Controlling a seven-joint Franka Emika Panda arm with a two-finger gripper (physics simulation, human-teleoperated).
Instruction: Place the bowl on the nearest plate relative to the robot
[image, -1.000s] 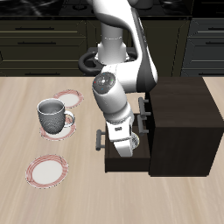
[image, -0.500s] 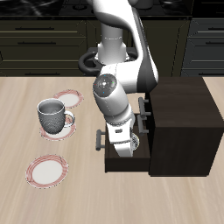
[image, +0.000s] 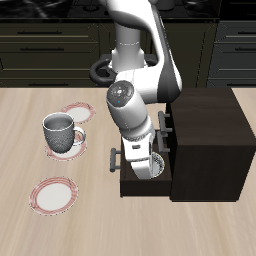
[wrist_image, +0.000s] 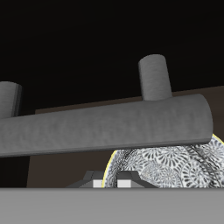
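The small round whitish bowl with a grey patterned inside (image: 158, 166) lies in the pulled-out drawer of the dark brown wooden cabinet (image: 208, 135), which stands on the light wooden table (image: 25, 140). A good part of its right side shows in the exterior view, peeking out just beside the white robot arm's (image: 128, 105) lowered end. The claw (image: 143, 167) hangs right over the drawer's opening, directly above and partly in front of the bowl, so part of the bowl is hidden there.

In the wrist view the bowl's grey floral pattern (wrist_image: 171, 168) fills the space just behind the thick grey drawer handle bar (wrist_image: 105, 128), and the claw's fingertips (wrist_image: 98, 183) show close against the bowl's near rim. Whether the fingers already touch the rim cannot be told, nor how wide the claw stands.

Away from the cabinet, a tall grey-white mug with a handle (image: 60, 131) sits on one round white plate with a reddish-pink rim (image: 68, 148). A second such plate (image: 76, 112) lies farther back, towards the robot's base, and a third (image: 54, 194) lies nearer the table's front edge.
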